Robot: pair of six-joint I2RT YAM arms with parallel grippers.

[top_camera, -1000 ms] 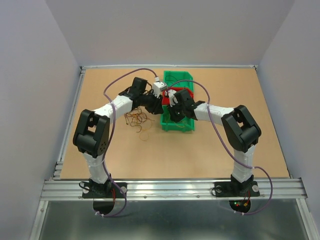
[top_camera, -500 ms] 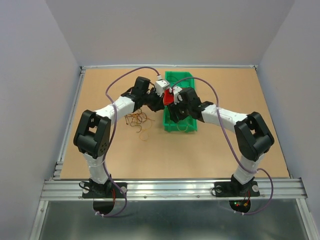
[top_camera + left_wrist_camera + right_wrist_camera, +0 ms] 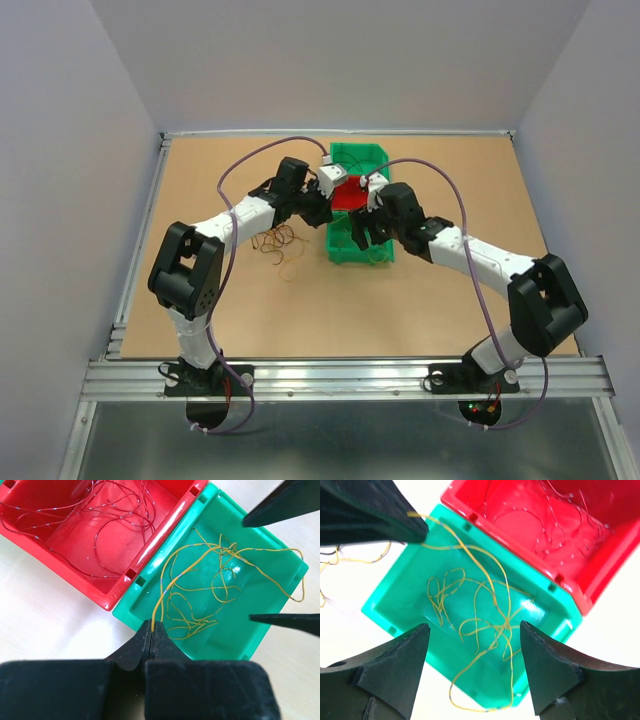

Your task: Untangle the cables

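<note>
The thin yellow curly wires [image 3: 200, 595] are lying loose in the green plastic bin [image 3: 272, 605]. One strand runs up to the near rim, where the left end effector [image 3: 152, 627] is pinched shut on it. Reddish wires [image 3: 115, 517] sit in the red plastic bin [image 3: 150, 545], which touches the green one. A small dark and orange tangle [image 3: 278, 240] is out on the tan surface [image 3: 420, 300], just left of the bins. The left arm [image 3: 245, 210] reaches in from the left, bent at the elbow. The right end effector [image 3: 475, 630] hangs over the green bin, jaws wide apart, nothing in them. Compared with a second ago, the right arm [image 3: 470, 255] has swung its elbow way out to the right and its jaws have opened up.
</note>
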